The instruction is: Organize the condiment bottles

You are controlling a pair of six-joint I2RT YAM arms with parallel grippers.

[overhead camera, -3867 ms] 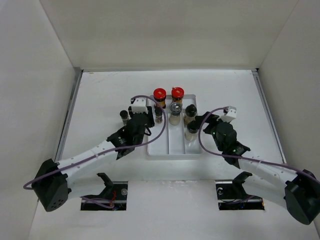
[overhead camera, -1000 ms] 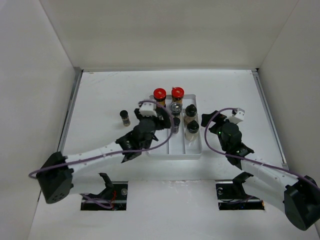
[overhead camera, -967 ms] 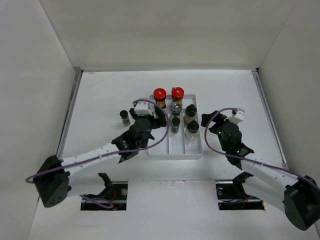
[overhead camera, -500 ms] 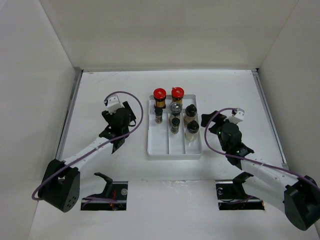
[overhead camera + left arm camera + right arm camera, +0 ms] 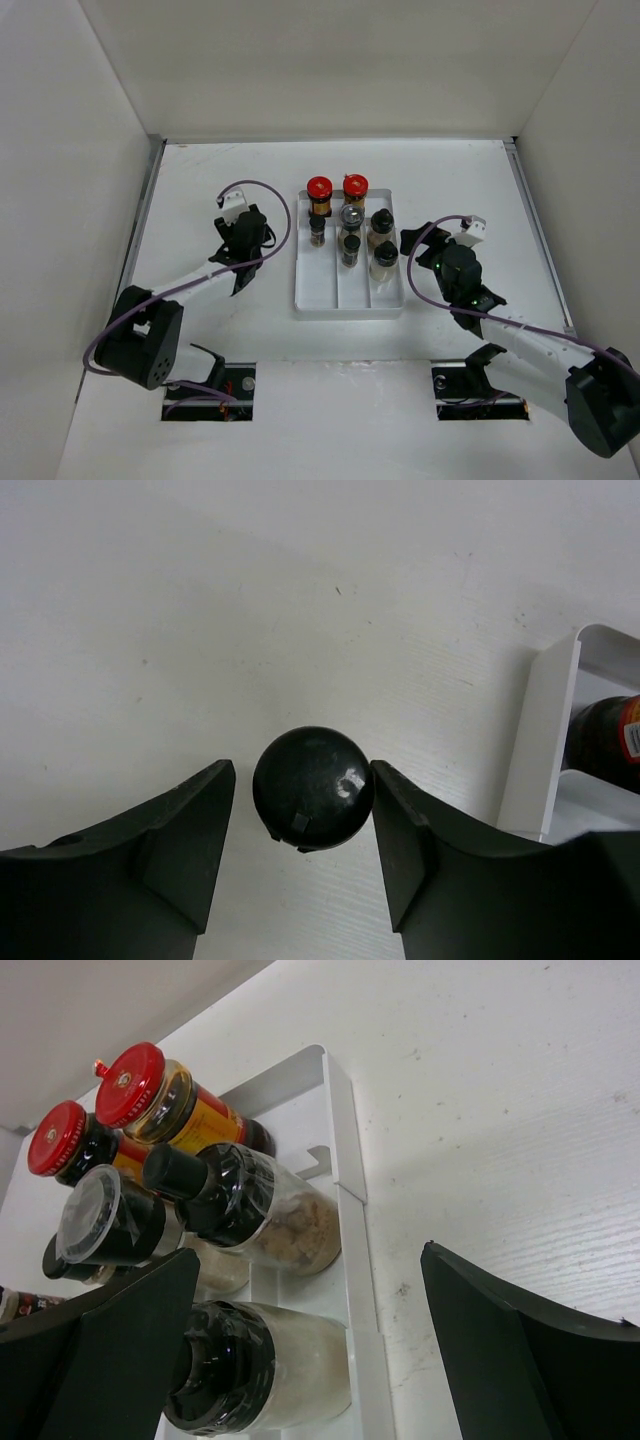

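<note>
Black fingers (image 5: pixel 180 850) of the left gripper (image 5: pixel 302 775) are standing narrowly on either side of a small black-capped jar (image 5: pixel 312 788). One finger is touching the cap and the other is sitting just off it, with a sliver of white showing between, so the jaws are not clamping it. That jar is standing upright on the white table (image 5: pixel 200 600), outside the white tray (image 5: pixel 540 740) and near its left wall; in the overhead view the wrist is covering it. The right gripper (image 5: pixel 312 1252) is gaping wide and holding nothing, hanging just beside the tray's right wall. Inside the tray, two red-lidded jars (image 5: pixel 319 187) are standing at the far end. One small dark jar (image 5: pixel 317 230) is sitting in the left lane, and another dark jar (image 5: pixel 350 248) is sharing the middle lane with a clear-topped jar (image 5: pixel 351 216). Two beige-filled jars (image 5: pixel 250 1210) are occupying the right lane, nearest the right gripper.
</note>
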